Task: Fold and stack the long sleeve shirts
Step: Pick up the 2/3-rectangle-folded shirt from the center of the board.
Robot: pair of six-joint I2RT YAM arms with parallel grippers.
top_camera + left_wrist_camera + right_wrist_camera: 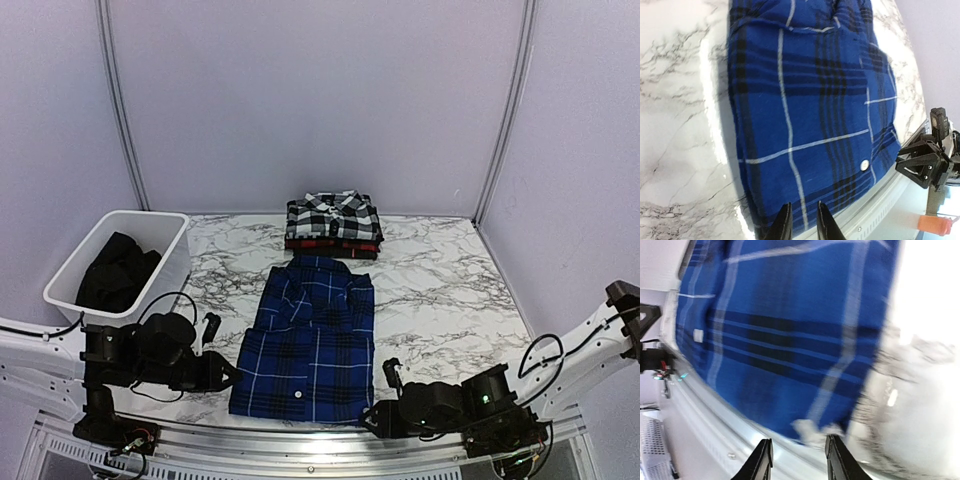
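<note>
Shirts: royal blue shirt (312, 345) folded flat | black-and-white shirt (333, 215) atop red-and-black shirt (333, 244)

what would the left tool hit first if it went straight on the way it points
Probably the blue plaid shirt: the left tool points at its near hem with nothing between, though its height above the cloth is unclear.

twin robot arms in white and black
the left arm (30, 352) and right arm (590, 345) pair white outer links with chunky black joint housings; thin black cables (175, 294) loop off each. a small green light (487, 398) glows on the right one. the left gripper (804, 205) and right gripper (799, 439) end in slim, tapered black fingers (782, 226).
</note>
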